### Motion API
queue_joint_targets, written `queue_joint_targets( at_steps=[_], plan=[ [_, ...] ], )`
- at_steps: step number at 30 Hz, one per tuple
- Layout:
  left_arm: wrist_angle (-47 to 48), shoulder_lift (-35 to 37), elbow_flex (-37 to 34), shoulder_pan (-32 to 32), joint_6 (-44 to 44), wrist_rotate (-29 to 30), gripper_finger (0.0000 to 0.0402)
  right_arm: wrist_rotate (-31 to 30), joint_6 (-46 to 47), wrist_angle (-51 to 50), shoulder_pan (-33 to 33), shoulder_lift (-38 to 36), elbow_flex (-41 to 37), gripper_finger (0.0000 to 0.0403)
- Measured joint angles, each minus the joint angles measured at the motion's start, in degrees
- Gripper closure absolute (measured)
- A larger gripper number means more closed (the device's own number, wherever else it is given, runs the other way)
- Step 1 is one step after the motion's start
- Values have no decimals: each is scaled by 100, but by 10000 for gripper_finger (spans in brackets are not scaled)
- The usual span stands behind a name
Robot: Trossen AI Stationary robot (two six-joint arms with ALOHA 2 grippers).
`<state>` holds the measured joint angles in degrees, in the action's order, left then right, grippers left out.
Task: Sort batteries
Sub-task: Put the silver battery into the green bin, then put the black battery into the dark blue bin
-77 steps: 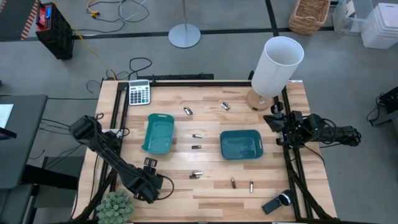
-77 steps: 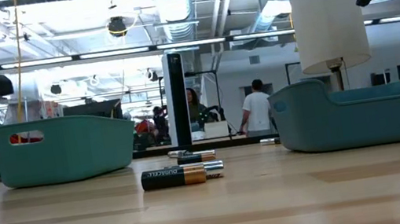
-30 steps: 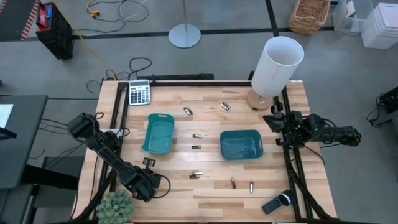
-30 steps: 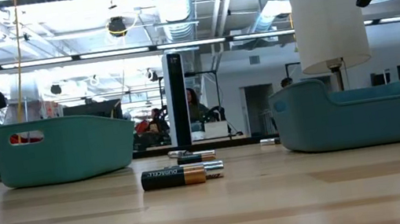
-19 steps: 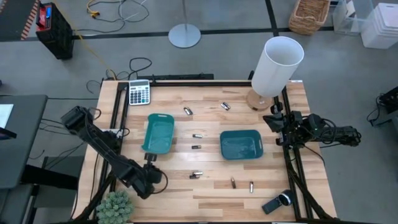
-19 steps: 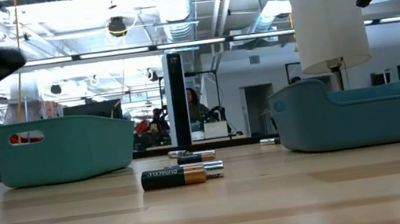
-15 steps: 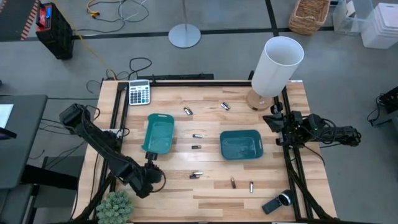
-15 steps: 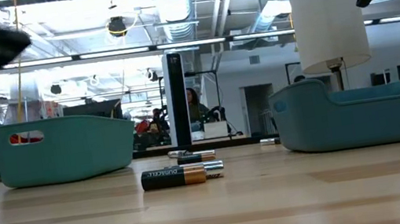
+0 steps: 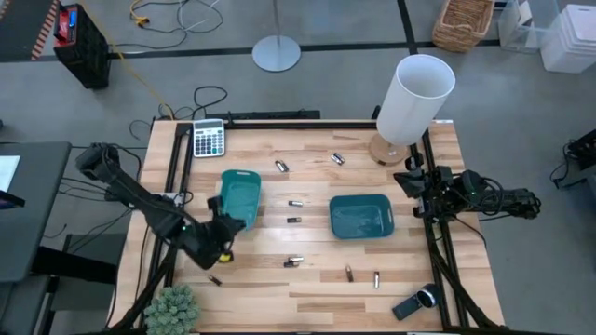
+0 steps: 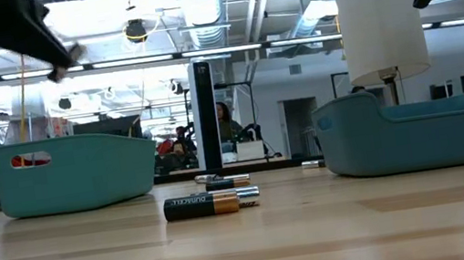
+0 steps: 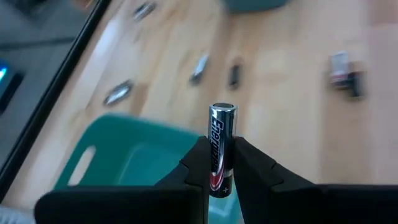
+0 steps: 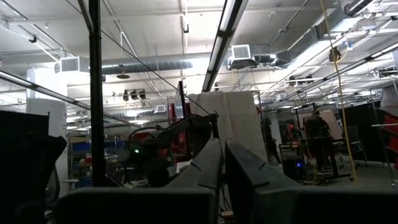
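Battery (image 11: 222, 148) pinched in left hand (image 11: 221, 167), seemingly above teal tray (image 11: 118, 163).

Wooden table (image 9: 307, 288): batteries (image 9: 295, 261), trays (image 9: 360, 216)

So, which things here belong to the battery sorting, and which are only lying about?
Belongs to the job:
- loose batteries
- battery held in left gripper
- left teal tray
- right teal tray

Just lying about:
- calculator
- lamp
- handheld device
- plant
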<state>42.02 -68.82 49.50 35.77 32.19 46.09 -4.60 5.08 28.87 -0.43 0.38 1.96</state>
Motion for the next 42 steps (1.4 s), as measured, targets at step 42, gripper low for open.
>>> queue_joint_targets(
  at_steps=[42],
  plan=[
    [-1716, 1167, -605, -1354, -1311, 485, 274, 2, -1099, 362, 1019, 7155, 3755, 241]
  ],
)
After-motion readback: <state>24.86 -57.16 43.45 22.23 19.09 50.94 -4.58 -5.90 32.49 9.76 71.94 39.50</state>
